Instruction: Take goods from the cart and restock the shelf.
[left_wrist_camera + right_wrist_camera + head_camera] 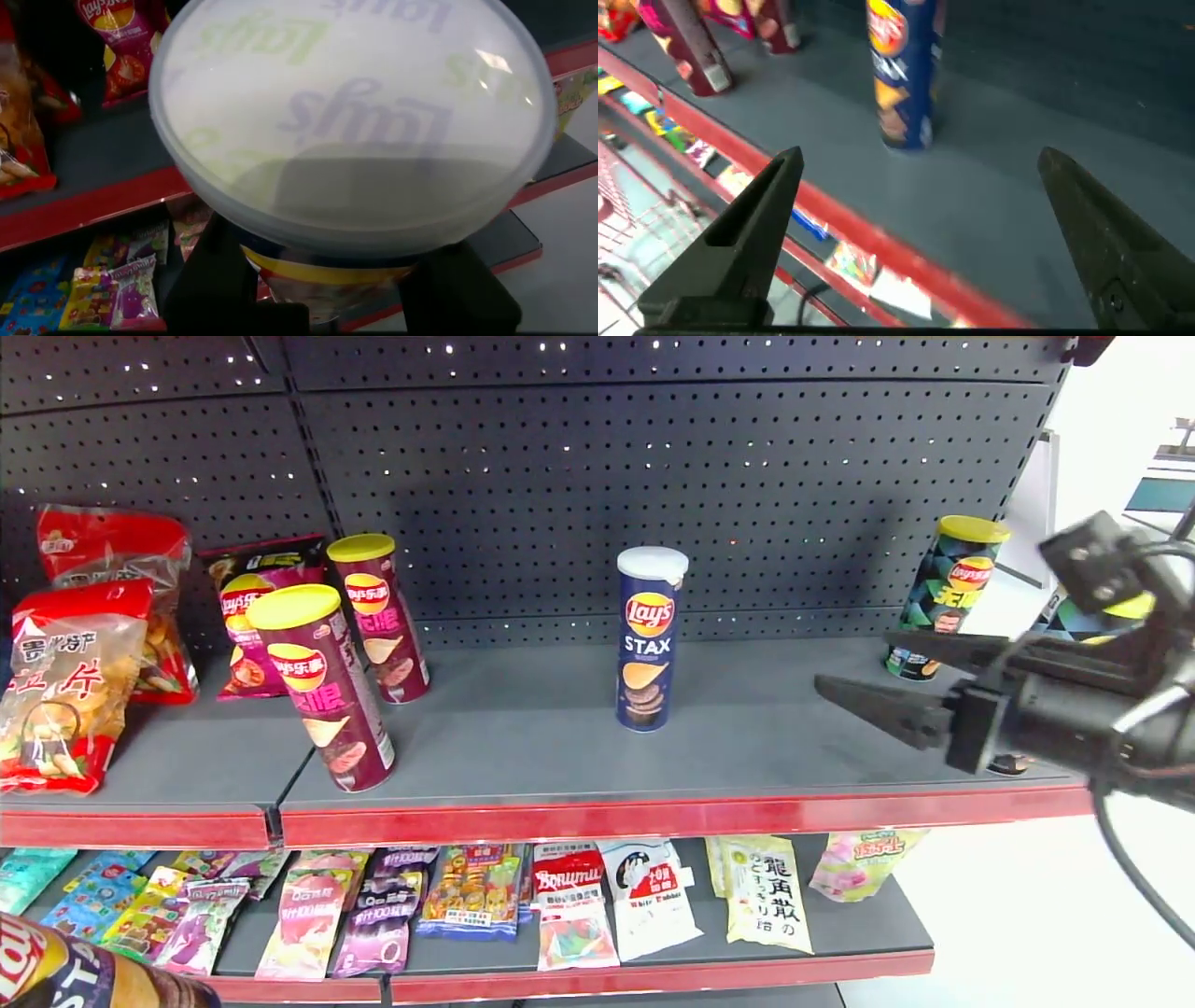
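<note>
Shelf (653, 756): dark pegboard back panel and two boards with red front edges.

Lower board (878, 919): carries a row of flat snack packets (579, 905) lying side by side.

Upper board, far left: two red bags (75, 681) lean against the panel, with a maroon chip bag (247, 607) to their right.

Maroon cans (322, 686): two, with yellow lids. They stand just to the right of the chip bag, one nearer the edge than the other.

Blue can (649, 639): white lid, upright at the middle of the upper board, well apart from the others.

Dark can (948, 593): yellow lid, stands far right near the panel.

Right gripper (854, 663): above the right end of the upper board, near its front edge and pointing left. Jaws are spread wide with nothing between them.

Left gripper (336, 280): clamped on a held can (355, 121), with one finger on each side of the body. The white lid faces the wrist camera. This can is at the near left, in front of the lower board.
</note>
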Controlling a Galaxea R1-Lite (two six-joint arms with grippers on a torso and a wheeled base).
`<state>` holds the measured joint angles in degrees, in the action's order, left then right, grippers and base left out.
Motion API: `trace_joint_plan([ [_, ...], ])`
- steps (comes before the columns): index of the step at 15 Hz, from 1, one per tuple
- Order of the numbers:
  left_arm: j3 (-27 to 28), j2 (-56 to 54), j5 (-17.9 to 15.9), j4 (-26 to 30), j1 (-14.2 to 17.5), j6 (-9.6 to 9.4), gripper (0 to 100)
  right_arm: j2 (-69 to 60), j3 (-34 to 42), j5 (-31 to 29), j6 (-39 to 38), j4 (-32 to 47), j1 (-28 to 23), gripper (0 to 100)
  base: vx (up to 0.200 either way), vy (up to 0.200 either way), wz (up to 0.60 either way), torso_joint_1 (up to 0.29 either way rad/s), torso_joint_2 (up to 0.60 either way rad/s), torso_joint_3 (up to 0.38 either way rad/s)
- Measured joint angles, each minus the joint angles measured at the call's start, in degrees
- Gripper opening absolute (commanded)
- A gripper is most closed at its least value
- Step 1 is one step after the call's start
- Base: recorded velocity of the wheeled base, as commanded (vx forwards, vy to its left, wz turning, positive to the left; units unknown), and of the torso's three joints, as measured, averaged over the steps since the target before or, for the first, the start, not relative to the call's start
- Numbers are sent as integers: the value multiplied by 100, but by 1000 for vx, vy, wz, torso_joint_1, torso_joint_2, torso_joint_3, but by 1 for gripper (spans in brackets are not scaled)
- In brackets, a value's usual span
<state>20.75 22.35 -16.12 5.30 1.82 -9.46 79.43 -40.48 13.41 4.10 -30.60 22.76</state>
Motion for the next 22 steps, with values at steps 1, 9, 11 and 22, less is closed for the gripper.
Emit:
trace_joint_plan([
  [1, -24, 4, 0, -2, 0, 2, 0, 424, -260, 9, -5, -60, 157, 100, 0, 0, 0, 0, 0, 0],
  [9, -30, 124, 11, -13, 0, 33, 0, 2459, -1773, -13, -93, -497, 786, 100, 0, 0, 0, 0, 0, 0],
  [11, -46, 138, 11, -13, 0, 33, 0, 2756, -2137, -137, -95, -495, 808, 100, 0, 0, 0, 0, 0, 0],
  [22, -39, 144, 22, -13, 2, 32, 0, 3724, -3245, -857, -156, -488, 858, 100, 0, 0, 0, 0, 0, 0],
])
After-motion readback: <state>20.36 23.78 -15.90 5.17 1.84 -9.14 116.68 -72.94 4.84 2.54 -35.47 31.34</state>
